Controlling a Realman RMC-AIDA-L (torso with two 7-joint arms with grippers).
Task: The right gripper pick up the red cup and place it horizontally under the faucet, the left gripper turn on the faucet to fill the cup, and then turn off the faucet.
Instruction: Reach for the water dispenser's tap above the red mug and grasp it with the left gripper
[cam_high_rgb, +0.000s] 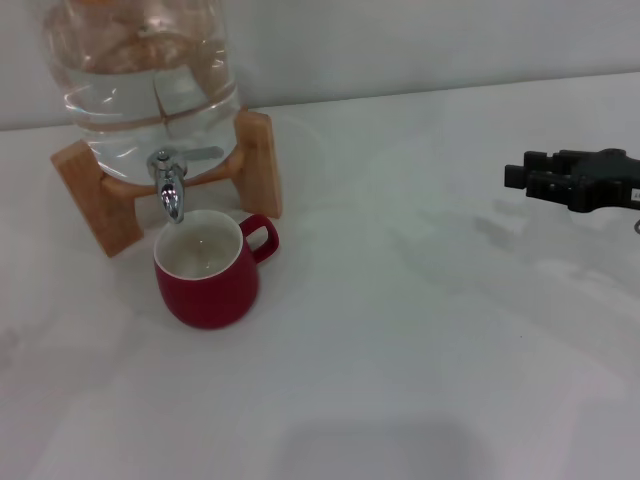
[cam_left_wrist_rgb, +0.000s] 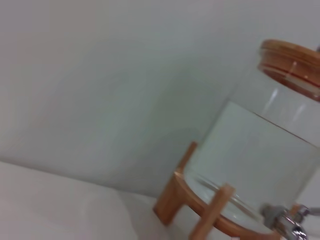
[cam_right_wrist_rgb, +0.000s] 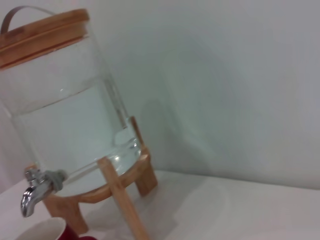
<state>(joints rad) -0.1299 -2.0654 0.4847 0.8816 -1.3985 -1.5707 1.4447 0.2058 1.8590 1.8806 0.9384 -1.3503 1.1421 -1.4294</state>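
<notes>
The red cup stands upright on the white table, right under the spout of the chrome faucet. Its handle points to the right. The faucet's flat lever lies sideways to the right, and no stream of water shows. My right gripper hovers far to the right of the cup, open and empty, pointing left. The right wrist view shows the faucet and the cup's rim. The left wrist view shows the faucet at its edge. My left gripper is out of view.
The clear water jar sits on a wooden stand at the back left, against a white wall. It has a wooden lid. White tabletop lies between the cup and my right gripper.
</notes>
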